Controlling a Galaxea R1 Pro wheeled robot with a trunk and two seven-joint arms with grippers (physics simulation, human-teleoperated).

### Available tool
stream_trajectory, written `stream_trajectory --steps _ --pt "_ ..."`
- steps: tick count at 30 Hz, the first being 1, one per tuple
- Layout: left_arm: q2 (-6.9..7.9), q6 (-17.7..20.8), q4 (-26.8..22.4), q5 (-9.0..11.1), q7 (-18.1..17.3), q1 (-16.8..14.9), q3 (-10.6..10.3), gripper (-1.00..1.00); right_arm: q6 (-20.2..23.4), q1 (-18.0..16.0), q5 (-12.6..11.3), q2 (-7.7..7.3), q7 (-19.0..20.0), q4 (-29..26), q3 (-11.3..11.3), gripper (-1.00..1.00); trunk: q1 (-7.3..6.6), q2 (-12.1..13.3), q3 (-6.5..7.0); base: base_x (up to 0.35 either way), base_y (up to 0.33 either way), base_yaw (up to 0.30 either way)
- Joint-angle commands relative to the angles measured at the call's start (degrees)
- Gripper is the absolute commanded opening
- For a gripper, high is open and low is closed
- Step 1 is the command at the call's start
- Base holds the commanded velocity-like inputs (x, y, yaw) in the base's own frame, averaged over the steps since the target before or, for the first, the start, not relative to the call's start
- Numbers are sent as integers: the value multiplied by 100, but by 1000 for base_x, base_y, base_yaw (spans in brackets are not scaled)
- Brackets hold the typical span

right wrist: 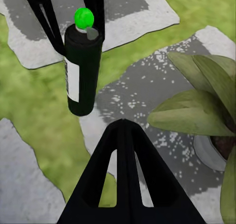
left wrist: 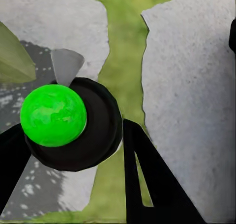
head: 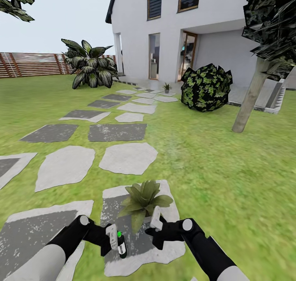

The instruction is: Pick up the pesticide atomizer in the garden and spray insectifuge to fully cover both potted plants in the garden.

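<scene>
Holding pesticide atomizer with unreadable white label

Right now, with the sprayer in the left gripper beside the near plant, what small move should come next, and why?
Probably turn the left gripper so the pesticide atomizer points its nozzle at the potted plant, then spray. The atomizer is held upright beside the plant, and the leaves show no clear whitish specks yet. The right gripper hangs close by the plant.

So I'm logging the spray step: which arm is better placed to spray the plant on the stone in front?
Left. The left gripper is closed on the pesticide atomizer, right next to the potted plant. The right gripper carries no sprayer, and whether its jaws are open is unclear.
</scene>
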Motion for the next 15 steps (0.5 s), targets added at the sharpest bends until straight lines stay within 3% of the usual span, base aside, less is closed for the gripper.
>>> stream_trajectory --steps 1,3,4,7,11,13,15 --pt "103 -60 -6 -20 1 5 -16 -100 35 -2 16 -6 23 -4 -9 -100 -1 -2 -5 0 0 0" --pt "262 -60 -5 3 1 13 -11 -100 29 -2 16 -19 23 2 -21 -100 -1 -2 -5 0 0 0" --pt "422 -60 -4 24 1 18 -3 -100 27 -1 17 -43 18 8 -26 100 -1 -2 -5 0 0 0" --pt "638 -64 -4 45 1 21 22 -100 17 -1 9 -134 5 46 -33 100 -1 -2 -5 0 0 0" --pt "734 -54 4 41 38 29 55 -100 11 -1 -5 -213 -21 102 -87 100 -1 -2 -5 0 0 0" --pt "743 -38 6 38 76 39 65 -100 6 1 -8 -253 -55 110 -297 100 -1 -2 -5 0 0 0" --pt "747 -18 10 63 108 46 95 -100 -8 7 -13 -277 -245 137 -759 100 -1 -2 -5 0 0 0"
